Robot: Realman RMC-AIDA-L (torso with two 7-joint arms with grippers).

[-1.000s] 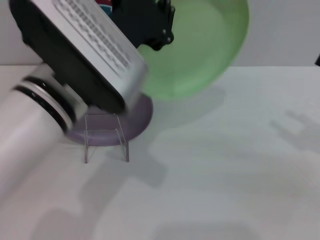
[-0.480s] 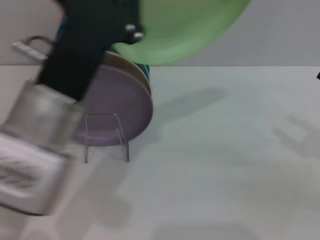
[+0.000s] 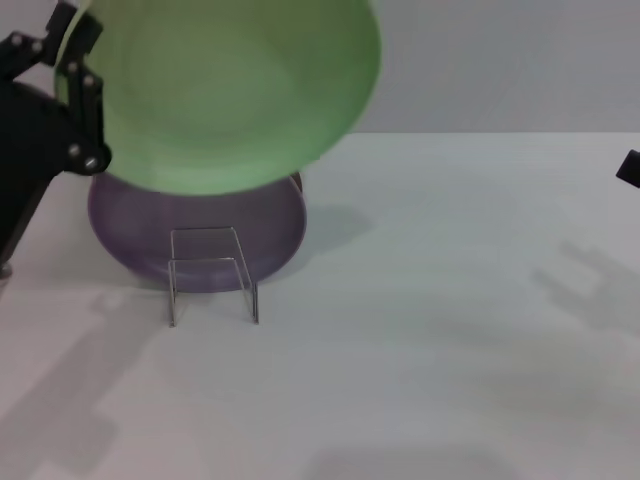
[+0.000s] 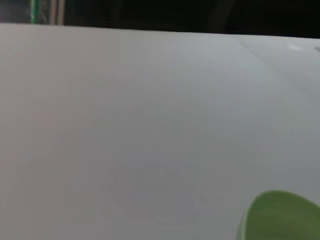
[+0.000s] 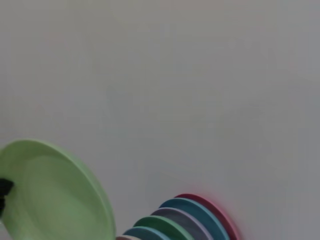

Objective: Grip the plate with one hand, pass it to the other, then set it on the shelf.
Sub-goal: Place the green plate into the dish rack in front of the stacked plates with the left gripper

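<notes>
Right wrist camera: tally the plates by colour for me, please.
Light green plate, in the left gripper: 1
Red plate: 1
Blue plate: 1
Lilac plate: 1
Dark green plate: 1
Light blue plate: 1
Pale pink plate: 1
Total: 7

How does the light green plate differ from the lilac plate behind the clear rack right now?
The light green plate hangs in the air, clamped at its rim by the left gripper; the lilac plate stands on edge in the clear rack on the table. The green one shows its hollow face; the lilac one is partly hidden behind it. Both are round, plain and look similar in size.
</notes>
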